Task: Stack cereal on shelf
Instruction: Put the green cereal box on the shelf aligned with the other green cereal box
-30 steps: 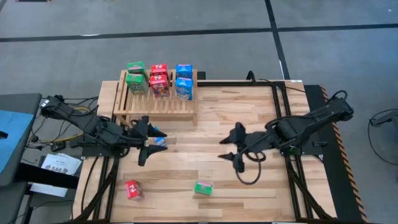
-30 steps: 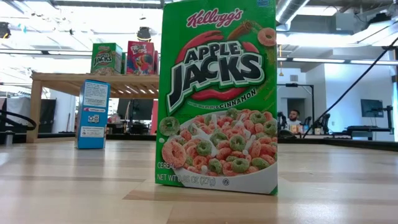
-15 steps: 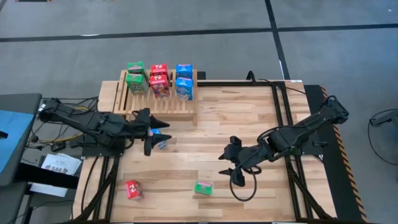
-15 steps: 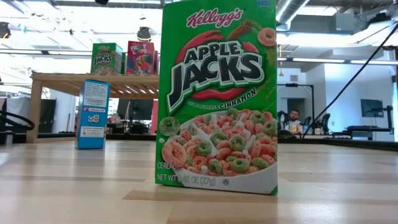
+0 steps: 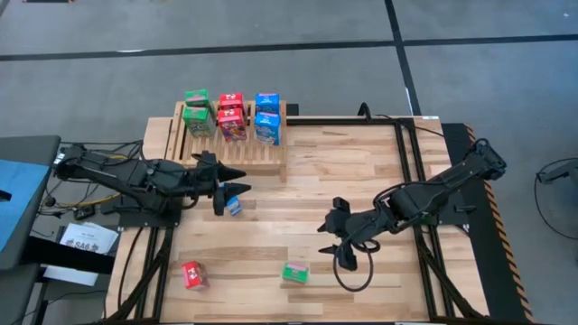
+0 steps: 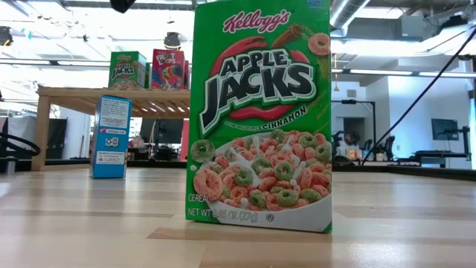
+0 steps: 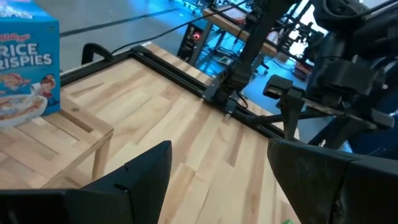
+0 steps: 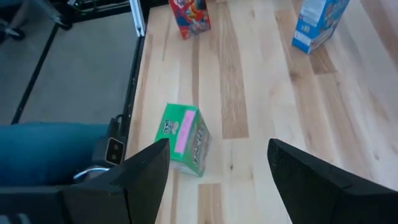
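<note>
Here, the light wooden slatted shelf (image 5: 226, 149) at the upper left of the high view carries six small cardboard cereal boxes (image 5: 231, 117), while the left gripper (image 5: 233, 192), jaws open and empty, hangs above a blue box (image 5: 233, 207), and the right gripper (image 5: 330, 237), open too, points at a green box (image 5: 294, 272).

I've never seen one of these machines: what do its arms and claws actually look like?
Two slim, jointed black arms. Each ends in a gripper, left gripper and right gripper, with two flat, dark, pointed fingers. Black cables trail from the bases, and one loops in the air by the right gripper.
</note>
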Available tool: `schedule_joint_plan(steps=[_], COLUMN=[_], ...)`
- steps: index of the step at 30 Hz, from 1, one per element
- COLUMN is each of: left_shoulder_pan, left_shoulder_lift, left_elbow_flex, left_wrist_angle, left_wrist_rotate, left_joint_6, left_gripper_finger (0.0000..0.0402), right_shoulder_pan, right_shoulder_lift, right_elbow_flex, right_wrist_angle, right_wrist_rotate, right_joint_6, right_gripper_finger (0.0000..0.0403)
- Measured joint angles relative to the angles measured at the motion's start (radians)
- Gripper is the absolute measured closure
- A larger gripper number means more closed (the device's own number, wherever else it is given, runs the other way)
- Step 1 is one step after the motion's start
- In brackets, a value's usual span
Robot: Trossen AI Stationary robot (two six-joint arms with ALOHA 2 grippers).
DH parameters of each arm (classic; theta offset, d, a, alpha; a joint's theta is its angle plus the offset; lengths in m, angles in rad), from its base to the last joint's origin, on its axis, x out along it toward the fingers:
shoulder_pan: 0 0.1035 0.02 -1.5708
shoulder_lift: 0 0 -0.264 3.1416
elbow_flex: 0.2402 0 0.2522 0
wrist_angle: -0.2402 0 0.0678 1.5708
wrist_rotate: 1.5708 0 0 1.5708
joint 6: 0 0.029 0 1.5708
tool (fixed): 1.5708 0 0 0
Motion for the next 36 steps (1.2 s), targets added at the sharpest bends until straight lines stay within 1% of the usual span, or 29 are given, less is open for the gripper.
schedule_joint_plan(steps=[6,11,21,28,36], left_shoulder_pan=[-0.003,-0.015,-0.029,-0.029,-0.029], left_shoulder_lift=[0.000,0.011,0.087,0.131,0.132], left_elbow_flex=[0.000,0.000,-0.001,-0.001,-0.001], left_wrist_angle=[-0.010,-0.008,-0.011,-0.007,-0.006], left_wrist_rotate=[0.001,0.001,-0.014,-0.019,-0.030], left_joint_6=[-0.063,-0.098,-0.103,-0.100,-0.121], left_gripper_finger=[0.0147,0.0147,0.0147,0.0147,0.0147], right_shoulder_pan=[-0.011,-0.004,0.065,0.117,0.121], right_shoulder_lift=[0.000,0.006,0.144,0.219,0.277], right_elbow_flex=[0.000,0.000,0.000,0.000,0.001], right_wrist_angle=[0.017,0.023,0.103,0.193,0.230], right_wrist_rotate=[0.003,0.007,0.006,0.006,0.038], right_joint_6=[0.008,0.061,0.057,0.041,-0.004], right_gripper_finger=[0.0106,0.0106,0.0106,0.0106,0.0106])
